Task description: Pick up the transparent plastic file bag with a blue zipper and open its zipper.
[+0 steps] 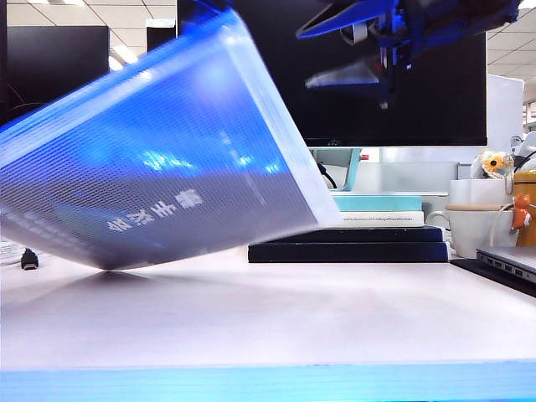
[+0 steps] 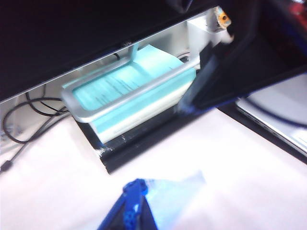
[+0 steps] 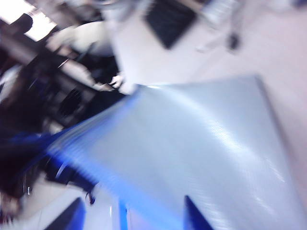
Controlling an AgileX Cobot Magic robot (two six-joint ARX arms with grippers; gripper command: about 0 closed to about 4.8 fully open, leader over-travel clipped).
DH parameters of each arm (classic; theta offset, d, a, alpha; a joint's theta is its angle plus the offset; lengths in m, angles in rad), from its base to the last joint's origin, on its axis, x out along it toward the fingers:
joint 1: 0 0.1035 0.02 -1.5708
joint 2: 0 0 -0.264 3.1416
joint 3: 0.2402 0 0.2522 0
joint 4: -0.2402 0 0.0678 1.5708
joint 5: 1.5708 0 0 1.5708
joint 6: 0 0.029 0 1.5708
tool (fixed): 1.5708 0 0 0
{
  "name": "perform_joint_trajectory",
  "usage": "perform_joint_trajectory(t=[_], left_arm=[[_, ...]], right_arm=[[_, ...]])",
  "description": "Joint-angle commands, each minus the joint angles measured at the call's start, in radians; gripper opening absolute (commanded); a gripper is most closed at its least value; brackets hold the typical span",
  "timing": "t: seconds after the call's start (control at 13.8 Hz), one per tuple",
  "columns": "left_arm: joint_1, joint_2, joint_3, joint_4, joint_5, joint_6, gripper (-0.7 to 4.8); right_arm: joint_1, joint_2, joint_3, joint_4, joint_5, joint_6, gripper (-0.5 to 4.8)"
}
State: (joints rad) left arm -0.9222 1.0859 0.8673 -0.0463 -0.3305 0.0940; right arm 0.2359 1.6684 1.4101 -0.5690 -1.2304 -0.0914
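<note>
The file bag (image 1: 167, 159) is a big translucent blue-white grid pouch. It hangs tilted over the left of the table, with its low corner near the tabletop. My left gripper (image 2: 135, 188) is shut, and a corner of the file bag (image 2: 175, 189) sticks out at its blue tips. My right gripper (image 1: 360, 46) hovers open at the upper right, off the bag's high edge. In the right wrist view the open right gripper (image 3: 133, 213) has the file bag (image 3: 201, 143) spread beyond its blue fingers (image 3: 194, 215). Motion blur keeps me from picking out the zipper.
A stack of books (image 1: 368, 234) lies behind the bag under the dark monitor (image 1: 377, 100). A white mug (image 1: 469, 226), a yellow container (image 1: 526, 201) and a laptop (image 1: 511, 264) sit at the right. Black cables (image 2: 19, 129) trail at the left.
</note>
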Motion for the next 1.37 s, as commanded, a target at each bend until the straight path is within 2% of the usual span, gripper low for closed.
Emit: perform_joint_trajectory(t=[0.07,0.14,0.29,0.36,0.51,0.72,0.94,1.16,1.23,1.37], left_arm=[[0.047,-0.033,0.005,-0.068,0.129,0.003,-0.05],[0.056,-0.035,0.009,-0.076,0.184,0.006,-0.05],[0.073,-0.033,0.036,-0.108,0.226,0.012,-0.05],[0.079,-0.033,0.046,-0.109,0.276,0.012,-0.05],[0.087,-0.033,0.061,-0.110,0.340,0.005,-0.05],[0.115,-0.024,0.064,-0.124,0.444,-0.011,-0.05],[0.148,0.000,0.064,-0.121,0.472,-0.025,-0.05],[0.148,0.014,0.064,-0.121,0.474,-0.023,-0.05],[0.148,0.017,0.064,-0.120,0.480,-0.023,-0.05],[0.147,0.025,0.064,-0.119,0.492,-0.024,-0.05]], right_arm=[[0.001,-0.013,0.004,-0.126,-0.113,-0.267,3.38],[0.001,-0.016,0.004,-0.173,-0.108,-0.333,3.38],[0.003,-0.016,0.004,-0.274,-0.089,-0.474,3.38],[0.014,-0.017,0.004,-0.337,-0.038,-0.567,3.38],[0.030,-0.017,0.004,-0.380,0.005,-0.662,3.38],[0.078,-0.018,0.004,-0.339,0.039,-0.678,3.38],[0.159,-0.018,0.004,-0.312,0.113,-0.679,3.38],[0.186,-0.018,0.004,-0.261,0.115,-0.658,3.30],[0.188,-0.018,0.004,-0.241,0.114,-0.642,3.06],[0.188,-0.018,0.005,-0.202,0.109,-0.599,3.01]])
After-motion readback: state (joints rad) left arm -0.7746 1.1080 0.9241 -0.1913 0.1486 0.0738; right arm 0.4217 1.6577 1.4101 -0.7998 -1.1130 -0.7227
